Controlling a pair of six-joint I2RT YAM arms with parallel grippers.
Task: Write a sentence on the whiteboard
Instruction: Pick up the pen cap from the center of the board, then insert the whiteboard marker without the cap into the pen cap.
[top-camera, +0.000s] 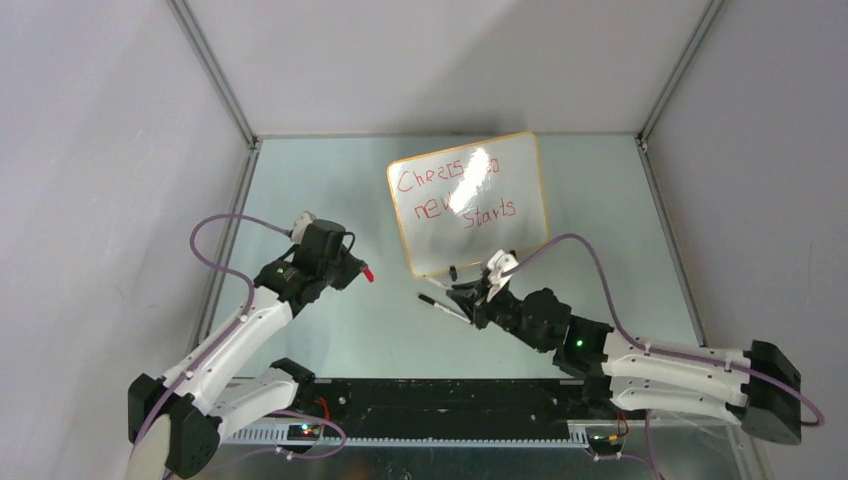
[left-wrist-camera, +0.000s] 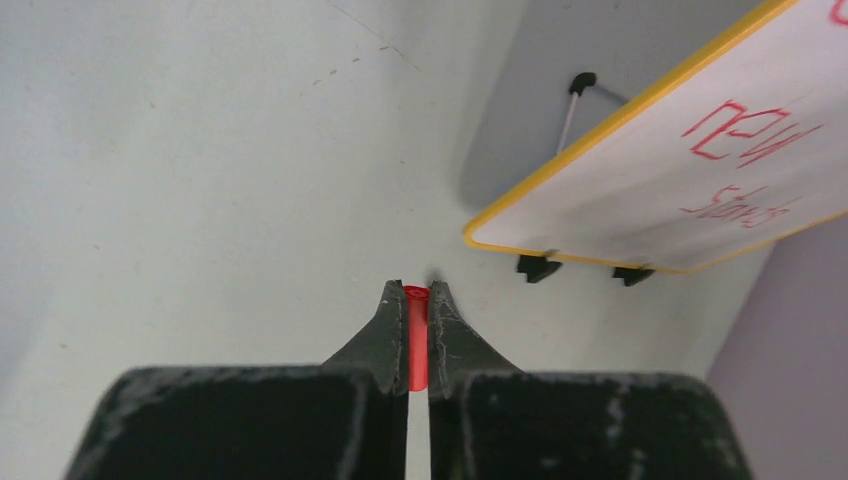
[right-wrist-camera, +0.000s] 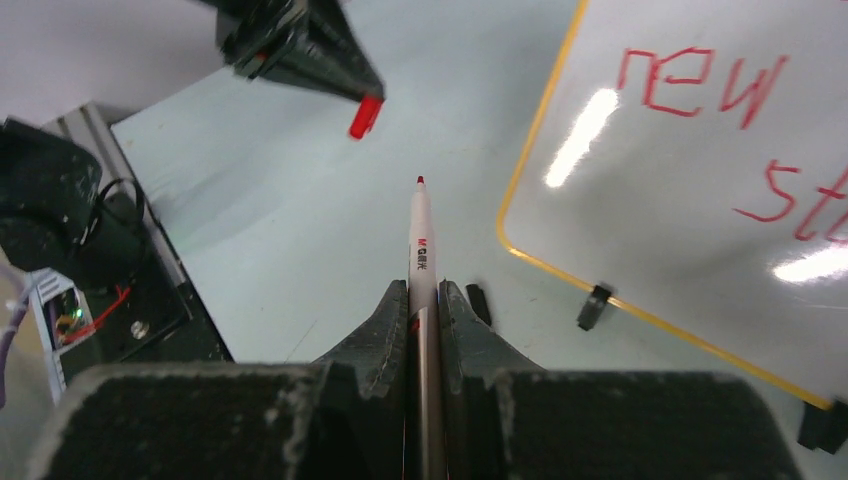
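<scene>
1. Two grippers show in my views, and both are pinched tight on something.
2. My left gripper (left-wrist-camera: 417, 300) squeezes a little red cap (left-wrist-camera: 416, 340). Most of the cap is hidden between the fingers, and only its end pokes out.
3. My right gripper (right-wrist-camera: 422, 300) is clamped on the marker (right-wrist-camera: 421, 230), whose red tip points out in front. The back of the marker is hidden under the fingers.
4. From the marker tip, the cap sits ahead and a bit left, not touching.
5. The whiteboard (top-camera: 440, 250) stands on two black clip feet (left-wrist-camera: 538, 266), just ahead and right of my right gripper. It is farther ahead and right of my left one.
6. The sentence (top-camera: 455, 195) is in red. From the top I read "Cheers", then "new starts". A bright shine covers the word after "Cheers".
7. My right wrist view cuts the board off, so I only see "new" and "st". My left wrist view shows the words at a slant, with the top row cut away.
</scene>
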